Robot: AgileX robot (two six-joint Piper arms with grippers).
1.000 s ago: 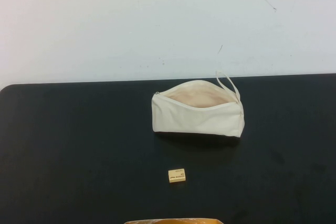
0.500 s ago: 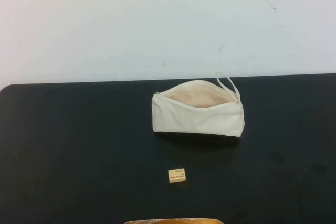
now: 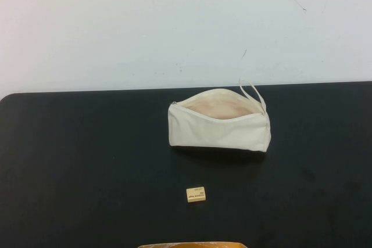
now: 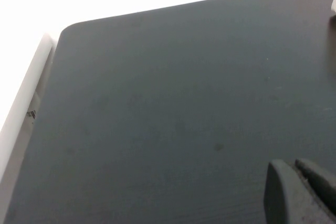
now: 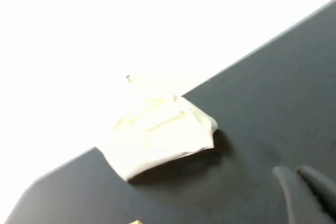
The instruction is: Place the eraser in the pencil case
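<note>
The pencil case (image 3: 218,126) is a cream-white pouch lying at the back middle of the black table (image 3: 87,161), with its zip open, pale pinkish lining showing and a loop strap at its right end. It also shows in the right wrist view (image 5: 163,140). The eraser (image 3: 196,194), a small tan-yellow block with dark print, lies on the table in front of the pouch, apart from it. Neither arm shows in the high view. My left gripper (image 4: 294,163) is shut and empty over bare table. My right gripper (image 5: 294,169) is shut and empty, some way from the pouch.
A white wall rises behind the table's back edge. The table's rounded back left corner (image 4: 68,27) shows in the left wrist view. An orange-tan object (image 3: 192,244) pokes in at the bottom edge of the high view, just in front of the eraser.
</note>
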